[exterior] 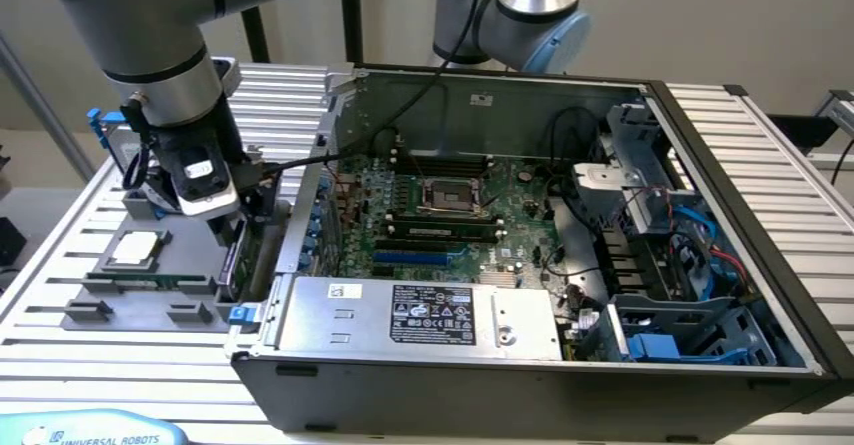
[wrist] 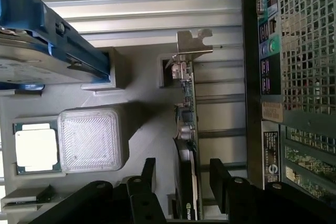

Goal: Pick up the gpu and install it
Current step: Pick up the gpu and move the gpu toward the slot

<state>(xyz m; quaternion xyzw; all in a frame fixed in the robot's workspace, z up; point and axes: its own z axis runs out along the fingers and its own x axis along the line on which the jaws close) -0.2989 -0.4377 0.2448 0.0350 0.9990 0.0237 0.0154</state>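
The arm's black two-fingered gripper (wrist: pixel 183 163) hangs low over a grey moulded parts tray (wrist: pixel 142 103), its fingers (wrist: pixel 149 174) spread wide with the gpu (wrist: pixel 186 124), a thin dark green-black expansion card standing on edge, between them. The wrist view shows a strip of grey tray on one side of the card and slatted table on the other, so neither finger presses on it. The card's narrow silver metal end bracket (wrist: pixel 193 43) juts out beyond the fingertips at the far end of its slot.

On the same tray, the wrist view shows a small square silver CPU chip (wrist: pixel 35 148) just beside a ribbed translucent white block (wrist: pixel 92 140), and a silver hard drive with blue rails (wrist: pixel 31 56) further along. The perforated rear panel of the black computer case (wrist: pixel 304 51) runs close beside the card.

The exterior view places the scene. The gripper (exterior: pixel 240 227) reaches down at that view's left, over the gpu (exterior: pixel 231 265) at the tray's (exterior: pixel 147 310) edge nearest the open case (exterior: pixel 747 165), all on a slatted aluminium table (exterior: pixel 134 365). Inside the case lie the green motherboard (exterior: pixel 441 205) and, at the front, a silver power supply with a black label (exterior: pixel 414 315). The CPU chip (exterior: pixel 138 248) sits well apart from the fingers
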